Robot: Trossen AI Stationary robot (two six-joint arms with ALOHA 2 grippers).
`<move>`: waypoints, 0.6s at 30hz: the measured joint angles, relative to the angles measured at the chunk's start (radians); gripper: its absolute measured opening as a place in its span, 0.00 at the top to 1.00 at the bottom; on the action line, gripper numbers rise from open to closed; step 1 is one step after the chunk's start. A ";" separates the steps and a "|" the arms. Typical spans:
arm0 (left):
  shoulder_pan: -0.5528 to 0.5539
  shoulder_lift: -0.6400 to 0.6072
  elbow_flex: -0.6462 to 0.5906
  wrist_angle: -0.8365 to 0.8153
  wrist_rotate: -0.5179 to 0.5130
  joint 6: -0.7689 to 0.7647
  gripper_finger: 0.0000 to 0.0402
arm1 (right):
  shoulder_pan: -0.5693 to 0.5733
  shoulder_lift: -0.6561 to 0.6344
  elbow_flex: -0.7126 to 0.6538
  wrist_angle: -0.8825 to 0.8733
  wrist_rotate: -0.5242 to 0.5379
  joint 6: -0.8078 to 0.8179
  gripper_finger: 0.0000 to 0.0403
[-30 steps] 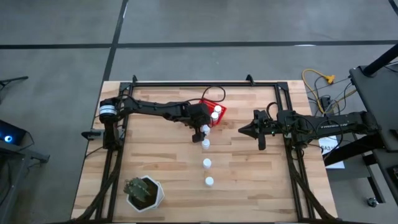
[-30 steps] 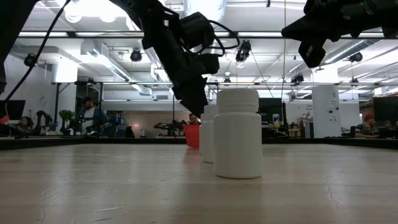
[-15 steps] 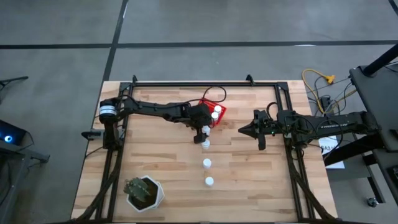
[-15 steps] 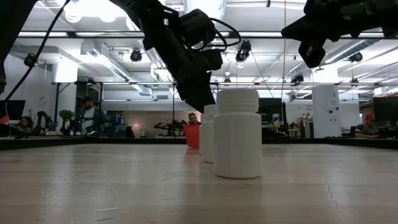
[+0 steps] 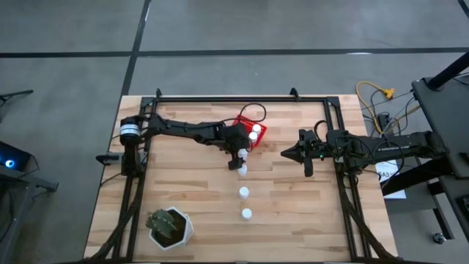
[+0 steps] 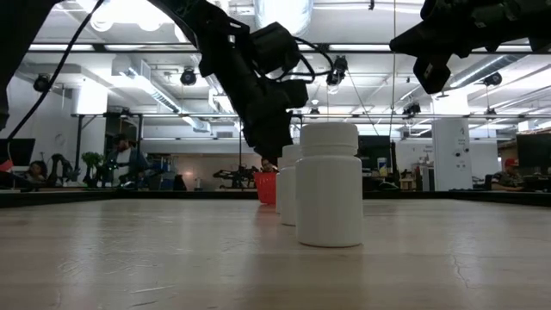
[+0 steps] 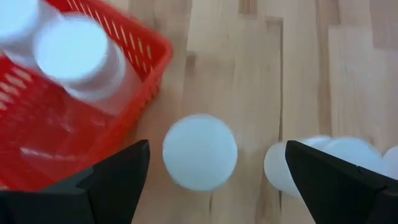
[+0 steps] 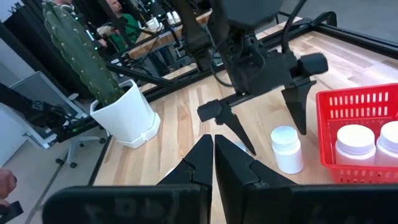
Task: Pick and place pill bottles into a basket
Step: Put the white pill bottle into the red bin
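Two pill bottles [image 5: 254, 133] already stand inside the red basket [image 5: 260, 126], which sits toward the far middle of the table [image 5: 183, 183]. Just off its near corner we see the left gripper [image 5: 242, 155], fingers spread wide, poised over a third bottle [image 5: 242, 154] that stands on the wood just beside the basket wall. From the left wrist view that bottle's cap [image 7: 199, 151] lies between the two dark fingers [image 7: 118, 174] with clear wood on either side, so we judge nothing is pinched; the basket's corner [image 7: 149, 59] is close on one side and the next bottle [image 7: 292, 168] close on the other, leaving little room sideways.

Three more bottles run in a line toward the near edge: one [image 5: 242, 170] right next to the gripper, then another [image 5: 244, 193], then the last [image 5: 247, 214], each apart from its neighbour. From the low view the nearest bottle [image 6: 327, 185] hides most of the row, with the left gripper [image 6: 271, 142] hanging above and behind it.

To either side of the row we see broad open boards. A white pot with a cactus [image 5: 169, 226] stands at the near left corner, well apart from everything.

Our right gripper [image 5: 287, 154] waits over the right half of the table, fingers pressed together [image 8: 214, 163], well apart from the basket.
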 joint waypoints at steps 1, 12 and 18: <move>0.000 0.001 0.000 0.001 0.001 0.000 0.11 | 0.000 0.000 0.000 0.000 0.000 0.003 0.98; 0.000 0.012 0.001 0.010 0.003 -0.001 0.11 | 0.000 0.000 0.000 0.000 0.000 0.002 0.98; 0.000 0.012 0.001 0.012 0.004 -0.001 0.15 | 0.000 0.000 0.000 0.000 0.000 0.002 0.98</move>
